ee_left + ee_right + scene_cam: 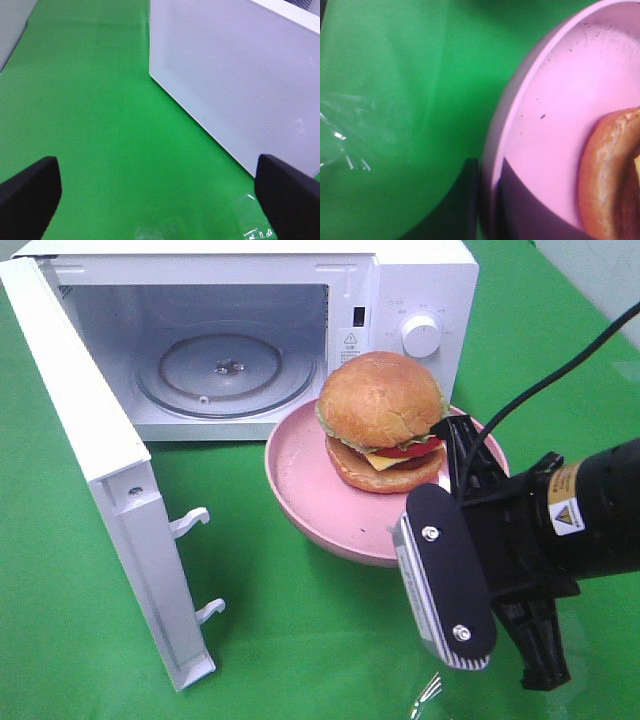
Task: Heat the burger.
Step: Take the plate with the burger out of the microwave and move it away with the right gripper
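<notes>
The burger (383, 412), with a golden-brown bun, lettuce, tomato and cheese, sits on a pink plate (305, 480) in front of the open white microwave (420, 300). The microwave's glass turntable (225, 375) is bare. My right gripper (432, 502) reaches in from the right and is shut on the plate's near right rim. In the right wrist view the rim (492, 150) runs between the dark fingers (467, 205), and the bun edge (605, 175) shows beside them. My left gripper (160, 200) is open and empty over green cloth beside the microwave's open door. It is out of the high view.
The microwave door (110, 490) swings open toward the front left, with its latches (190, 522) sticking out. Green cloth (300, 640) covers the table. A crinkle of clear plastic (428, 692) lies near the front edge.
</notes>
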Available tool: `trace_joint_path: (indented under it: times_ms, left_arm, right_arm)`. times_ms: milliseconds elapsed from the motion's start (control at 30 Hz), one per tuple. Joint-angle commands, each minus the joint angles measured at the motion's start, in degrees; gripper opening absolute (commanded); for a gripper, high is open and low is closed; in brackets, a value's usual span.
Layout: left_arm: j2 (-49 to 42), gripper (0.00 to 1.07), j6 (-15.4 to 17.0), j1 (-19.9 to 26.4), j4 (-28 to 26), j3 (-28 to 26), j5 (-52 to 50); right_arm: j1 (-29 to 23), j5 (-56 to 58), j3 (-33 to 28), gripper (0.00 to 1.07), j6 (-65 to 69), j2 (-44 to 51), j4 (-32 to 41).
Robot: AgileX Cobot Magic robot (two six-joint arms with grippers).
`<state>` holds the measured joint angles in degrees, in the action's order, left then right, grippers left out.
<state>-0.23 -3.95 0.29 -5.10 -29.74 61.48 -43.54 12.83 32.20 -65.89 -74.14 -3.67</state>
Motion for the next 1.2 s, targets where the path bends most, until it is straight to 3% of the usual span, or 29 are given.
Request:
trace_joint_path:
  times_ms: [33,700,1000,1200]
  left_arm:
    - [-1.0,0.97,0.3,0.1,-0.4,0.1,-0.2]
    - [-1.0,0.97,0.3,0.1,-0.4,0.1,-0.2]
    - [-1.0,0.97,0.3,0.1,-0.4,0.1,-0.2]
    - [-1.0,0.97,0.3,0.1,-0.4,0.1,-0.2]
  right_arm:
    - [-0.1,0.3,-0.5,0.00,3.8,4.6,-4.4]
    - [-0.1,20.3,-0.5,0.00,28.2,15.4,-19.1]
    - [-0.1,26.9,-0.5,0.00,52.5,15.4,-31.9]
    - [-0.1,30.1,-0.5,0.00,62.7,15.2,-33.7]
